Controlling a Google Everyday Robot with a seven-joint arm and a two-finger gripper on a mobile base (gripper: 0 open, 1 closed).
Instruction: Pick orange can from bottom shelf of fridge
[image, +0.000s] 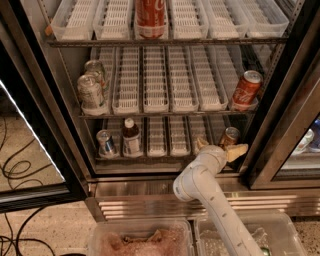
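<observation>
Small orange-copper metal can (230, 136) stands upright at lower right on the white-trayed bottom shelf (165, 137), long axis vertical, silver rim up. Hand (219, 148) is just in front, fingers spread, holding nothing.

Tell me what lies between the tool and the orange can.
Nothing. In the camera view the open tool sits at the right front of the bottom shelf, and the orange can stands directly behind it.

Single camera above the arm (220, 215) looks down into fridge (150, 189), jaws at bottom shelf (164, 137).
</observation>
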